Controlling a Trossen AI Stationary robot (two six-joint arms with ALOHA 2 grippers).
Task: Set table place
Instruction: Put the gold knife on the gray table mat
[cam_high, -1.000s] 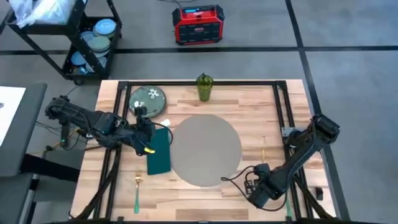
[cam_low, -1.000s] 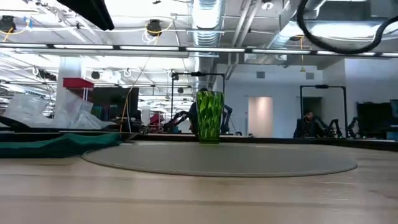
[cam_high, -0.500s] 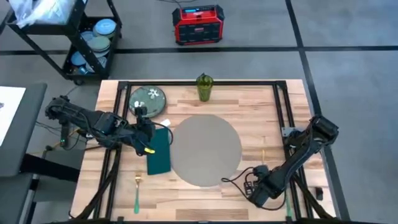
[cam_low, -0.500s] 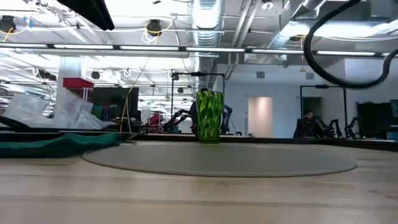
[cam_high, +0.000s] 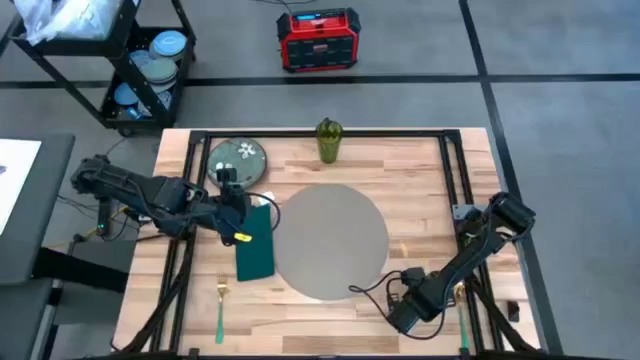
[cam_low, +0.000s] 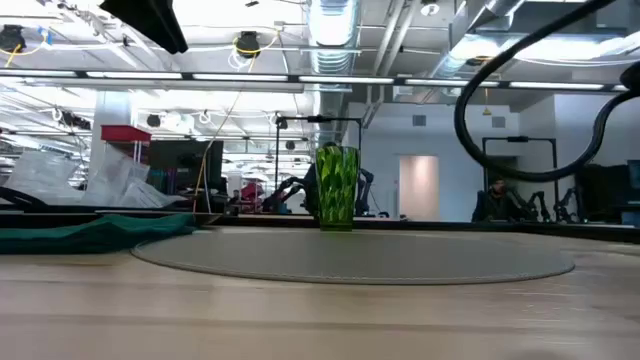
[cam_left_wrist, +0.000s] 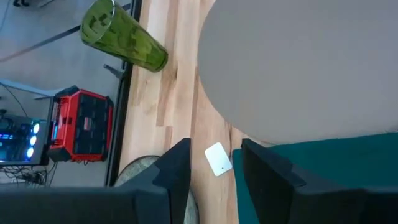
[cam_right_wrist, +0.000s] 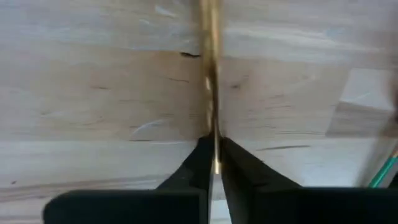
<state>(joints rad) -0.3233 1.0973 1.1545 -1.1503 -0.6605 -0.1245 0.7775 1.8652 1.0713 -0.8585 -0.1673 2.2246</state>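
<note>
Table: open wood right of the grey placemat, up to the black rail. Placemat bare. Far edge: green glass upright; floral plate in the far-left corner. Left side taken by teal napkin and the left gripper. Near-right corner: right gripper, cables.

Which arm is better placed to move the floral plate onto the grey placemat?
Left. The left pincer is open right beside the plate, while the right pincer is far off, shut on a gold utensil.
</note>
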